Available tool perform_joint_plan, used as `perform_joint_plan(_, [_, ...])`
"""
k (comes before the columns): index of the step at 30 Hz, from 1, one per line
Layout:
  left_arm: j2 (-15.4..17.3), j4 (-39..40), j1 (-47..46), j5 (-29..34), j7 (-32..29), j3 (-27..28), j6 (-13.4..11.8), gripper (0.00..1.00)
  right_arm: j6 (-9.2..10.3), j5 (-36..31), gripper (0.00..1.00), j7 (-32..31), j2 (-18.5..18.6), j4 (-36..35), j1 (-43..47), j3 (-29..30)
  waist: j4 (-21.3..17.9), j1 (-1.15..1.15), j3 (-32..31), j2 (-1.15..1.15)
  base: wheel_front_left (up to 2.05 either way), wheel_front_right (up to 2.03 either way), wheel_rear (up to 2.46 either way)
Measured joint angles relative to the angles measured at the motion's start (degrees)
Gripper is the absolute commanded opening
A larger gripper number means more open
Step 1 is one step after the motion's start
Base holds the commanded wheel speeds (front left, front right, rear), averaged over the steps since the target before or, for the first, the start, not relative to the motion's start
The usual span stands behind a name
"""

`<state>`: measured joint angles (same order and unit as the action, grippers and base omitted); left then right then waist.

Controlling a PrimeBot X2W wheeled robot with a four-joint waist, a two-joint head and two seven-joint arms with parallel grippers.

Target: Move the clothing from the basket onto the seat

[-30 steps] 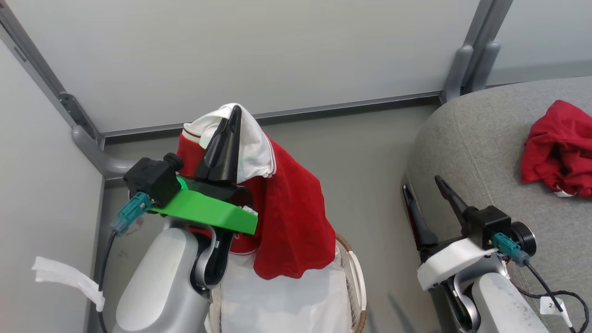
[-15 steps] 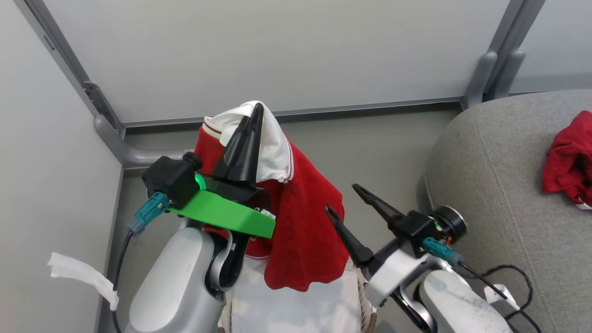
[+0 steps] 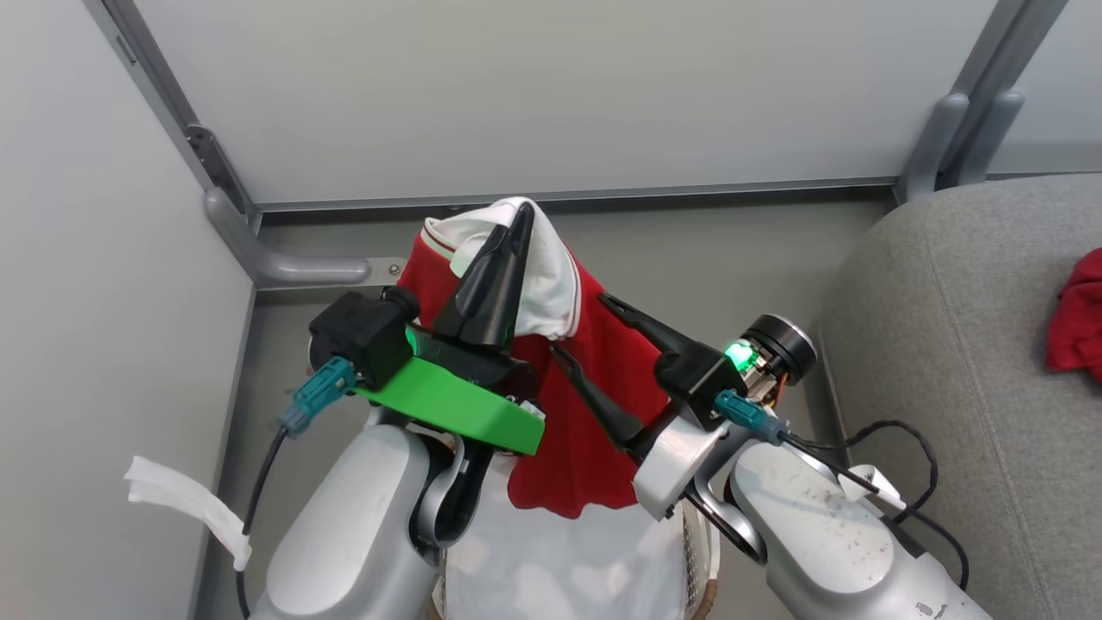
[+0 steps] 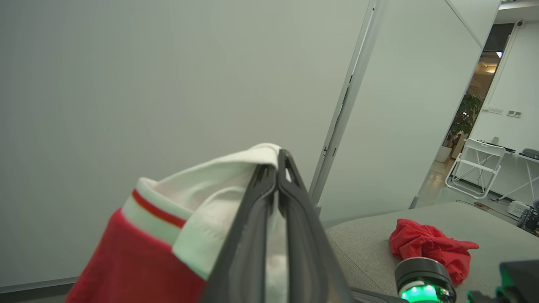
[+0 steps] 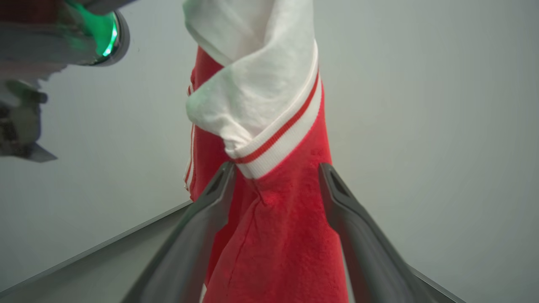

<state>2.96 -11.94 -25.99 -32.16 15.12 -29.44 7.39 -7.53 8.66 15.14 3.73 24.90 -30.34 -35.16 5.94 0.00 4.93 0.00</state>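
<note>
Grip first: the left end effector (image 3: 519,222) is clamped on the white panel of the shirt (image 3: 594,405), which dangles above the basket (image 3: 704,568). The right end effector (image 3: 578,325) has swung in from the seat (image 3: 947,344) within the last second. Its fingers are apart, straddling the red fabric, probably for a second hold before the carry to the seat, where another red garment (image 3: 1076,319) already lies.

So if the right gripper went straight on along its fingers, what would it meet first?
Likely the red garment held by the left gripper; it hangs between the open fingers of the right gripper.
</note>
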Motion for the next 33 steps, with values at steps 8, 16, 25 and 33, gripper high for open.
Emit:
perform_joint_plan(8, [-0.04,0.52,-0.96,-1.79,0.0,-3.16,0.0,0.0,0.0,-1.43,1.0,0.0,-0.83,8.14,-0.34,1.04,1.92,0.0,0.2,0.0,0.0,0.0,0.0])
perform_joint_plan(16, [-0.05,0.89,-1.9,-2.87,0.0,-5.36,0.0,0.0,0.0,-0.24,1.0,0.0,-0.9,14.86,-0.32,1.18,3.66,0.0,0.33,0.0,0.0,0.0,0.0])
perform_joint_plan(25, [-0.05,1.16,-2.01,-3.35,0.0,-6.26,0.0,0.0,0.0,3.66,0.0,-0.01,-0.92,21.29,-0.08,0.62,4.97,0.0,0.41,0.0,0.0,0.0,0.0])
perform_joint_plan(33, [-0.04,0.41,-1.98,-2.97,-0.02,-4.86,0.0,0.0,0.0,5.46,0.0,0.01,-1.0,25.32,1.25,1.57,4.31,0.0,0.53,0.0,0.0,0.0,0.0])
